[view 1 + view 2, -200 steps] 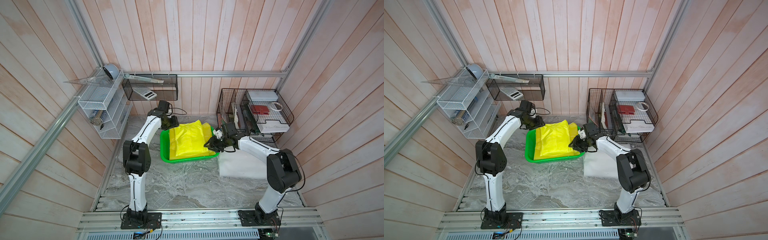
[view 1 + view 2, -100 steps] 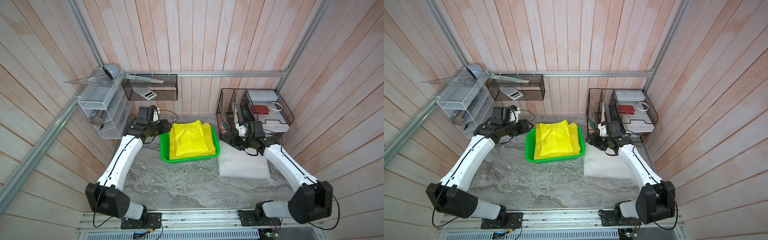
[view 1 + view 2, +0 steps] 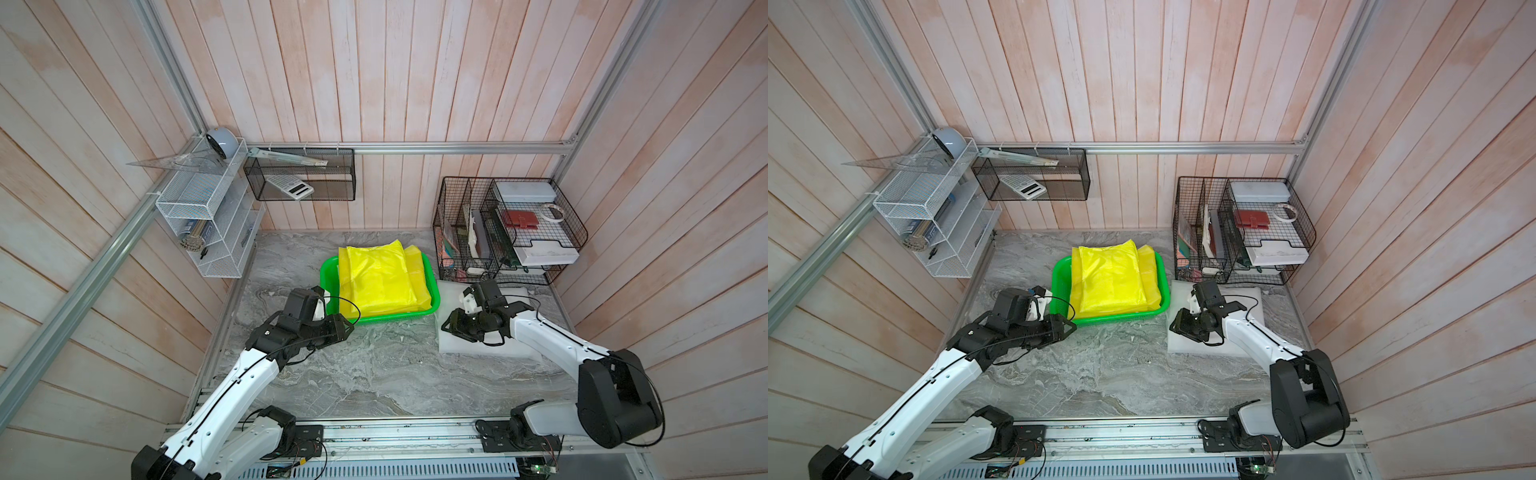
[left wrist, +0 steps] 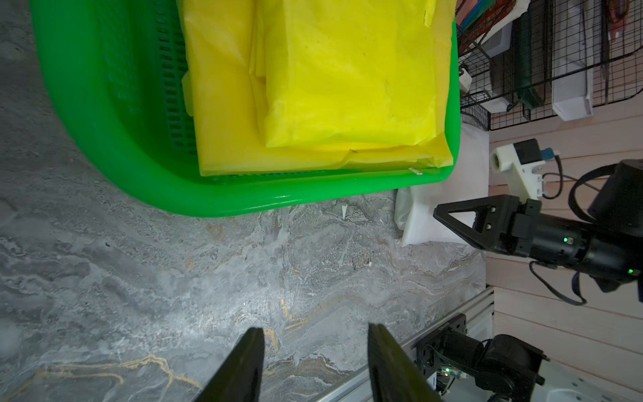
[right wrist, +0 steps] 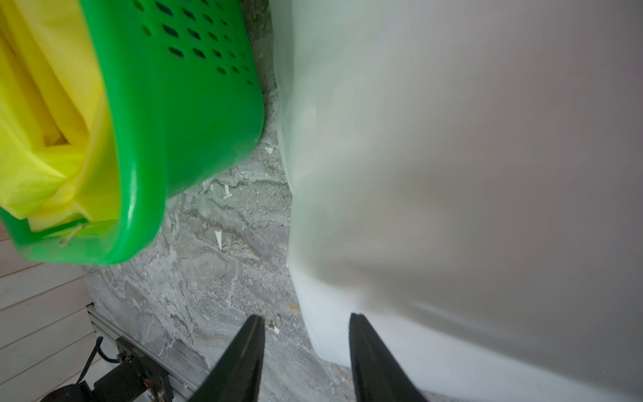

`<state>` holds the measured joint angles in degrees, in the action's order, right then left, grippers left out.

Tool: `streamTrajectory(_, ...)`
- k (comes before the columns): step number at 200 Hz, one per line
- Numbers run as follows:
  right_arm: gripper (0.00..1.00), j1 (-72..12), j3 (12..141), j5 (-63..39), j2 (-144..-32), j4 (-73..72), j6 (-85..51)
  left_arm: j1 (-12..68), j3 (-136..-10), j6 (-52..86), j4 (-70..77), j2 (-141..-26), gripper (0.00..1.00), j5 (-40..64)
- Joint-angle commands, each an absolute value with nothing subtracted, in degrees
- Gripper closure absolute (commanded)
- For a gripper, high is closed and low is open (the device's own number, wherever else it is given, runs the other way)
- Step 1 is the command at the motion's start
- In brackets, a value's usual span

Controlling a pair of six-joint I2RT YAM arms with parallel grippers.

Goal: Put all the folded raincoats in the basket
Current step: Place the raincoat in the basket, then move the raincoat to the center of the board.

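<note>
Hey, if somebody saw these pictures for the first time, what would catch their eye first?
The bright yellow folded raincoat jumps out first, lying in the green basket at the back of the marble table. Then the two black grippers in front of it: the left gripper open and empty by the basket's front left corner, the right gripper open over the edge of a white folded bundle beside the basket.

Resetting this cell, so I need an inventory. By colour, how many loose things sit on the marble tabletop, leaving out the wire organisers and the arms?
Green: 1, the basket
Yellow: 1, the folded raincoat, lying in the basket
White: 1, the soft pad beside the basket
Total: 3
</note>
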<state>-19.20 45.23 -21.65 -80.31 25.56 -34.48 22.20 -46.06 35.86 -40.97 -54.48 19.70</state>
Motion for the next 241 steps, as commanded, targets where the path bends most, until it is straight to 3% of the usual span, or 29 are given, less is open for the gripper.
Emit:
streamTrajectory(1,0.56,-18.0,49.4,-19.9,-83.6,25.2,-33.2,22.3,-45.6,36.2,-42.7,-52.4,0.48,18.2)
streamTrajectory(60,0.65,-15.7,56.3,-22.5,-93.7,27.6,-31.0,22.3,-45.4,35.4,-43.3,-53.0,0.48,17.9)
streamTrajectory(118,0.66,-16.5,40.7,-22.8,-90.4,22.7,-32.7,22.3,-43.9,35.7,-41.7,-53.6,0.48,17.4)
streamTrajectory(241,0.65,-42.6,22.5,-19.3,-72.0,17.4,-53.8,22.4,-40.4,38.1,-37.8,-53.6,0.48,19.9)
